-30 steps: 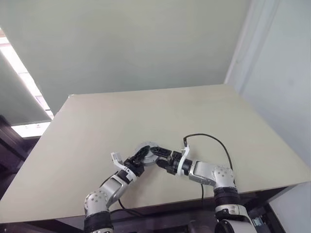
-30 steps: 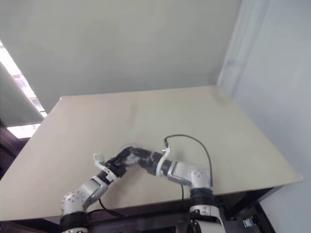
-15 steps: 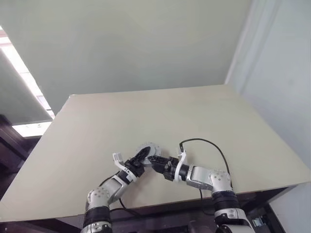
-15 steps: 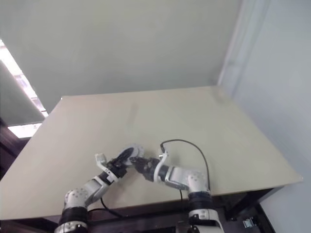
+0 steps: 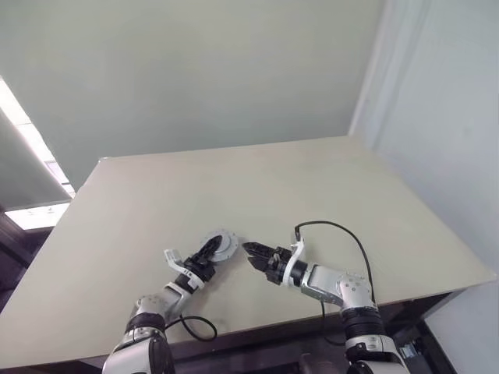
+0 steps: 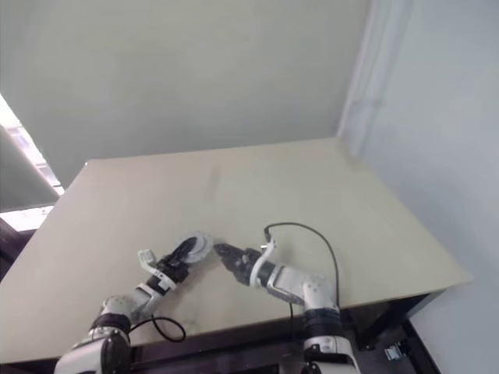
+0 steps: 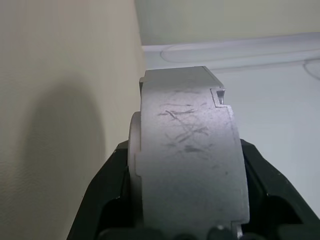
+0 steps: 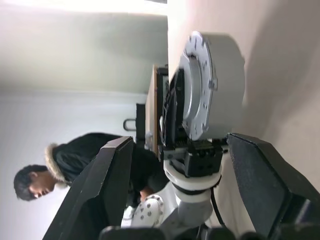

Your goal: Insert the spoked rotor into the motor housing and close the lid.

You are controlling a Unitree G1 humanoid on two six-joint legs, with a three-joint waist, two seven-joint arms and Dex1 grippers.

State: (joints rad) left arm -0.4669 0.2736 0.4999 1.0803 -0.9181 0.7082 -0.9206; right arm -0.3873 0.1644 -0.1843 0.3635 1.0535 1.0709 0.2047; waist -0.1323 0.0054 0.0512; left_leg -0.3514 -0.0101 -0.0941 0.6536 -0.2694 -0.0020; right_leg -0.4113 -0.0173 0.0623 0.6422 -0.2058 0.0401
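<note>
Gripping the motor housing between both black fingers — left gripper, low over the beige table, near its front edge. Housing: round grey metal body, flat lidded face with small holes turned up. Right gripper — fingers apart, empty, just beside the housing at its 3 o'clock, tips pointing at it. Person in dark jacket behind.

Motor housing: dull grey metal, matt, side wall finely scratched (lid face smoother, pale grey). Left hand fingers: black matt plastic; right hand the same. Worktop: smooth matt beige, looks laminate.
</note>
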